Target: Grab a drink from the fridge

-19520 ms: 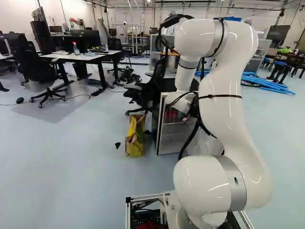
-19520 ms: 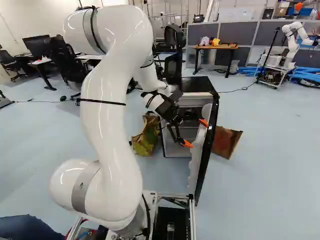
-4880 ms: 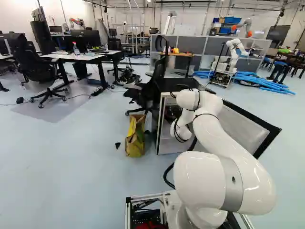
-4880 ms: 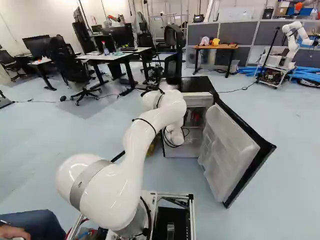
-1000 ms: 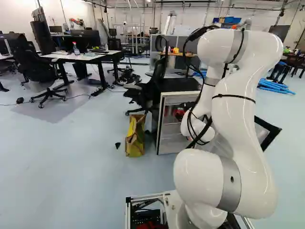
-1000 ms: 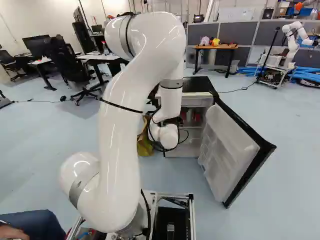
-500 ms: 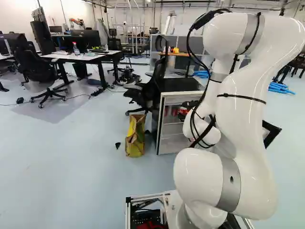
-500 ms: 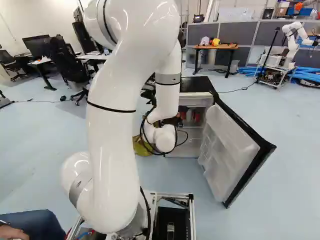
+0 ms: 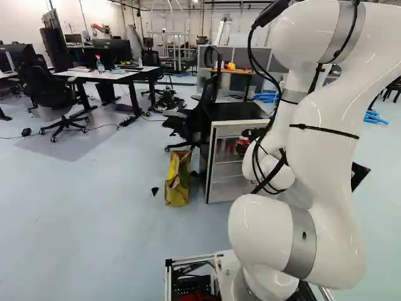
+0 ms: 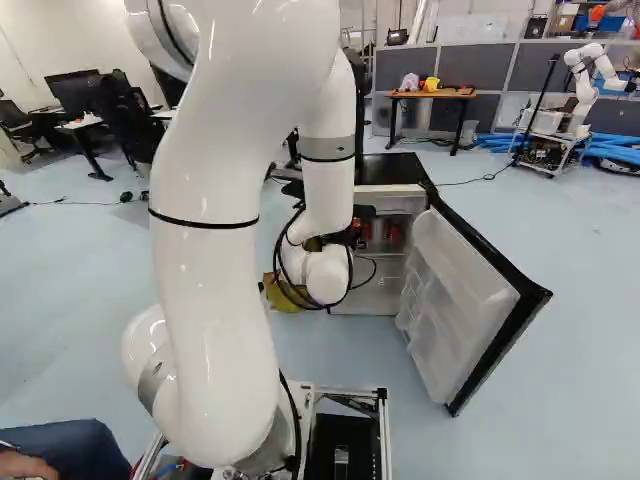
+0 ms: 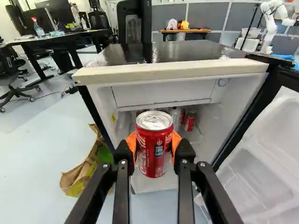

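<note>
Part of my black gripper (image 9: 252,133) shows beside the arm's wrist in the left base view, a red can (image 9: 242,145) at its fingers. Seen from the wrist, the gripper (image 11: 154,144) is shut on this red drink can (image 11: 153,151), one orange pad on each side; the can stands upright. It is held in front of the fridge opening, below the fridge's pale top edge (image 11: 173,70). Inside, another red can (image 11: 189,121) and some bottles stand behind the held one. The fridge door (image 10: 455,300) is swung wide open.
A yellow-brown paper bag (image 9: 177,179) stands on the floor beside the fridge. A black office chair (image 9: 199,119) is close to the fridge's side. Another robot (image 10: 590,85) stands far back. A person's arm and leg (image 10: 60,455) show near the base.
My arm has risen and drawn back from the fridge, the red can moving with it into view. Long before, the gripper was open and the door less open. The base has not moved.
</note>
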Tool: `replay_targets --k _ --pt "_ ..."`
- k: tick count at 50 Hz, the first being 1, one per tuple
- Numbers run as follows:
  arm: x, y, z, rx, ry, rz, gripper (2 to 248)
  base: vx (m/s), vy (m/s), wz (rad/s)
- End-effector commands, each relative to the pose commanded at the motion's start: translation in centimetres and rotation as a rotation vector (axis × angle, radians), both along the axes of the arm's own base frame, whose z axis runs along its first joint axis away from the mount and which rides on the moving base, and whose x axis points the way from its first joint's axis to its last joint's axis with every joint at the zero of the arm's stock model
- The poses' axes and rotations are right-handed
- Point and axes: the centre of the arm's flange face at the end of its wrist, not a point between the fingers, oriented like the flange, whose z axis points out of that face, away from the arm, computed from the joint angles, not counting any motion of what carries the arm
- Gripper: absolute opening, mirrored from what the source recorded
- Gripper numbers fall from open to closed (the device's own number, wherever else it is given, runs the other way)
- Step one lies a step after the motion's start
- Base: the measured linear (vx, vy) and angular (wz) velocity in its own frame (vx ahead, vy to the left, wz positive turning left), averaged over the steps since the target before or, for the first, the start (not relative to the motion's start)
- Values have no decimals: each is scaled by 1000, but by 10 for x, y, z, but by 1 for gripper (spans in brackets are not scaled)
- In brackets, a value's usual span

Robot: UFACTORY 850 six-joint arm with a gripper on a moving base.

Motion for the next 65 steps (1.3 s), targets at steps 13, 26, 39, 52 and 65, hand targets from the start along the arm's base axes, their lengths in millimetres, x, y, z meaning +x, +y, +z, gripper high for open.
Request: replay_targets --k 13,26,39,52,65 --pt "-1 -4 13 -16 -29 -11 94 0 0 0" --pt "2 -10 26 -34 -61 -19 94 0 0 0" --pt "15 -20 38 -55 -98 -27 94 0 0 0" --pt "31 -34 49 -78 -136 -36 94 0 0 0" --pt "48 -49 60 -101 -174 -46 94 0 0 0"
